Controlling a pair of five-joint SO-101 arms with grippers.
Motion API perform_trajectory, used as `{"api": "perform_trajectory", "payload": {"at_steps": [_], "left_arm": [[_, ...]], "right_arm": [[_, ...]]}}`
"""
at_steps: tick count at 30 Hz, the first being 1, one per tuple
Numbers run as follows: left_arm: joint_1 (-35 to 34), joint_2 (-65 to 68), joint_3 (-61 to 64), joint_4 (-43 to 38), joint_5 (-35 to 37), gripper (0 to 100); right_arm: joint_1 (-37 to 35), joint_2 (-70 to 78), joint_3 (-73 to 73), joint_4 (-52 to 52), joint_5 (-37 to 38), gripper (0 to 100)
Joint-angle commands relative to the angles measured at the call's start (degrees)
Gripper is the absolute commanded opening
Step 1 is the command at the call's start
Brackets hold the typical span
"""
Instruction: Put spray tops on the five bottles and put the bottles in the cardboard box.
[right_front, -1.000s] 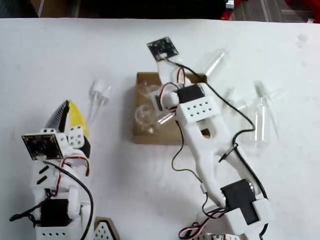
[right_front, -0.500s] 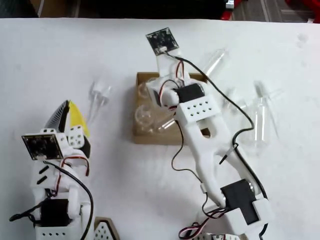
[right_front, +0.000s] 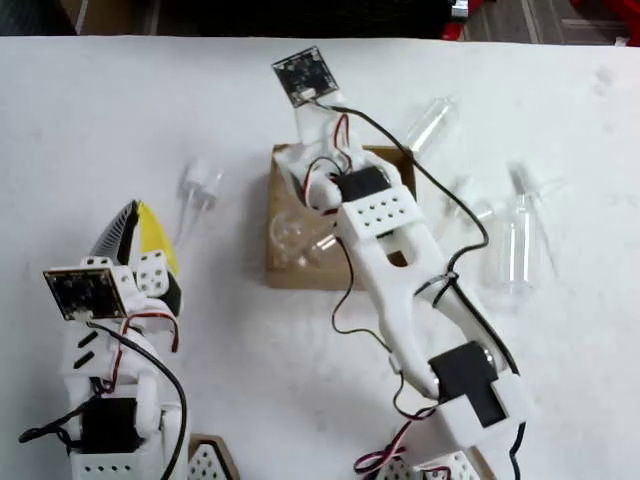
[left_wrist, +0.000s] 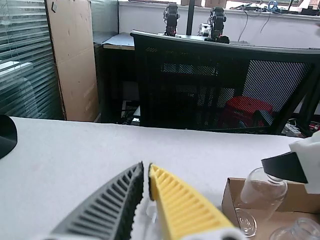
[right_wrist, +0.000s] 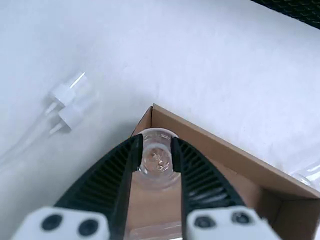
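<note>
My right gripper (right_wrist: 157, 150) is shut on a clear bottle (right_wrist: 158, 159), its black fingers on either side, just above the far left corner of the cardboard box (right_wrist: 235, 160). In the high view the right gripper (right_front: 300, 165) sits under its wrist at that corner of the box (right_front: 300, 275). More clear bottles (right_front: 292, 235) lie inside. Two white spray tops (right_front: 198, 185) lie on the table left of the box, and they also appear as spray tops (right_wrist: 69, 102) from the right wrist. My left gripper (right_front: 135, 232) rests shut and empty near the front left. The left wrist view shows the held bottle (left_wrist: 262, 192).
Two loose clear bottles lie right of the box: one bottle (right_front: 430, 125) at the back and one nearer the front, with spray tops beside it. The right arm's black cable loops over the box. White table stretches between the left arm and the box.
The right arm has swung left and farther back over the box, carrying the bottle to the box's far left corner. The left arm has not moved.
</note>
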Motion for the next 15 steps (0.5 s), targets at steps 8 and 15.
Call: {"api": "perform_trajectory", "payload": {"at_steps": [8,15], "left_arm": [[-0.7,-0.4,-0.3,-1.9,1.0,2],[-0.7,-0.4,-0.3,-1.9,1.0,2]], "right_arm": [[-1.6,0.6,-2.4,-2.2,0.3,15.2],[-1.4,-3.0,-6.0,1.8,0.2,16.5]]}}
